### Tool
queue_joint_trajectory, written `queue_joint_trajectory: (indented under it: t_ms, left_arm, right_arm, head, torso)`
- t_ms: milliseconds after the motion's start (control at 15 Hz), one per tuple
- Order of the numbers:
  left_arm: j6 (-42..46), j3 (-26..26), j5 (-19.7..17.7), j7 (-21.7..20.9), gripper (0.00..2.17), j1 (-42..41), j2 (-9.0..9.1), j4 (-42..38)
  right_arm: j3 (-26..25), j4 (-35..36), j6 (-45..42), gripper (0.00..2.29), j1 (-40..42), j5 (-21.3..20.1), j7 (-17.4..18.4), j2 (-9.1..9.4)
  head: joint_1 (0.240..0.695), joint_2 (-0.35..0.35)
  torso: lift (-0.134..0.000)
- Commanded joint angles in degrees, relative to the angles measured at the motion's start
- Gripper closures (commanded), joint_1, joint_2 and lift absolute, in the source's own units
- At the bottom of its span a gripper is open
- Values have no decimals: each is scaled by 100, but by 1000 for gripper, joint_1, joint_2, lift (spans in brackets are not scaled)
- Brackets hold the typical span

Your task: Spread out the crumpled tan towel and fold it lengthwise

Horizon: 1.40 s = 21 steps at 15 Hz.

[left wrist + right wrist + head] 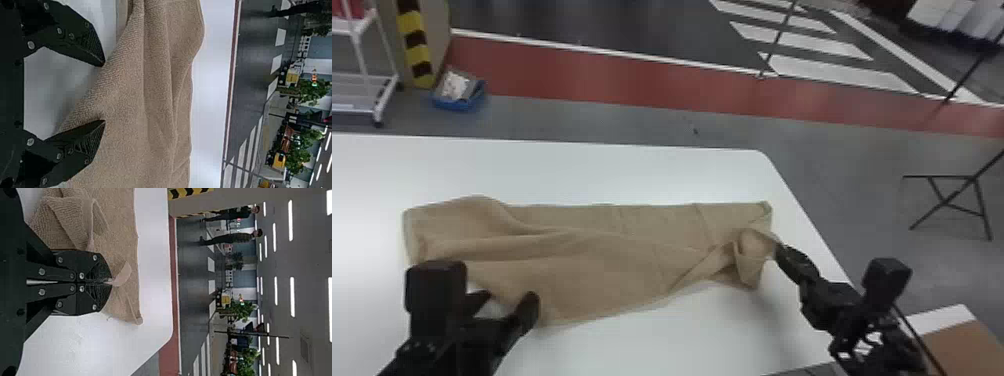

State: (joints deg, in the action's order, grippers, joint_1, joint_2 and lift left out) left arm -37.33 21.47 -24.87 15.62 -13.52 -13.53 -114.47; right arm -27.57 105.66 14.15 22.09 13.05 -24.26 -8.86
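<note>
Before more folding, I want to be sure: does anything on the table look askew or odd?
Yes. The tan towel lies crooked: its near edge slants, and its right end is twisted into a bunch instead of flat, where the right gripper pinches it.

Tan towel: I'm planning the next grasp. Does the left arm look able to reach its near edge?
Probably yes: the left gripper is open close by the towel's near edge, with nothing visible between them.
</note>
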Motion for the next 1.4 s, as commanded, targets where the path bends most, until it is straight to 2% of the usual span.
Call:
queue_joint_trajectory:
  t_ms: [0, 333, 533, 733, 800, 867, 933, 1000, 1067, 1333]
  left_arm:
    - [81, 68, 8, 117, 1399, 60, 70, -22]
    - [63, 437, 17, 258, 1447, 667, 193, -110]
    - [11, 885, 61, 328, 1447, 1168, 475, 197]
    - [11, 1483, 298, 381, 1393, 1563, 826, 883]
    - [11, 1667, 324, 381, 1315, 1722, 949, 1191]
    - [28, 1896, 368, 354, 977, 1889, 1046, 1437]
    - [28, 2072, 439, 328, 522, 2029, 1125, 1665]
    - [28, 2160, 456, 284, 265, 2091, 1186, 1806]
    - [46, 2221, 483, 266, 164, 2108, 1195, 1850]
    - [11, 1940, 483, 354, 140, 1862, 1019, 1437]
  right_arm:
    - [6, -80, -65, 1416, -21, 4, 0, -1]
    - [6, -177, -153, 1413, -21, -4, -18, -10]
    - [6, -230, -171, 1413, -21, 4, -35, -10]
    - [-3, -291, -259, 1413, 15, 92, -62, -19]
    - [-3, -318, -276, 1413, 23, 101, -70, -19]
    - [6, -327, -276, 1413, 32, 110, -70, -28]
    - [15, -335, -294, 1413, 32, 110, -79, -19]
    - [23, -335, -312, 1416, 32, 110, -70, -19]
    - [23, -335, -329, 1413, 50, 119, -79, -19]
    - [6, -335, -347, 1413, 59, 154, -79, -28]
  head:
    - [695, -350]
    - [695, -350]
    - [695, -350]
    - [695, -350]
    - [695, -350]
    - [695, -350]
    - [695, -350]
    - [695, -350]
    - [695, -350]
    - [695, -350]
  torso:
    - [-124]
    - [-124]
    - [-124]
    - [-124]
    - [-124]
    - [-124]
    - [-124]
    - [-124]
    - [-124]
    - [-124]
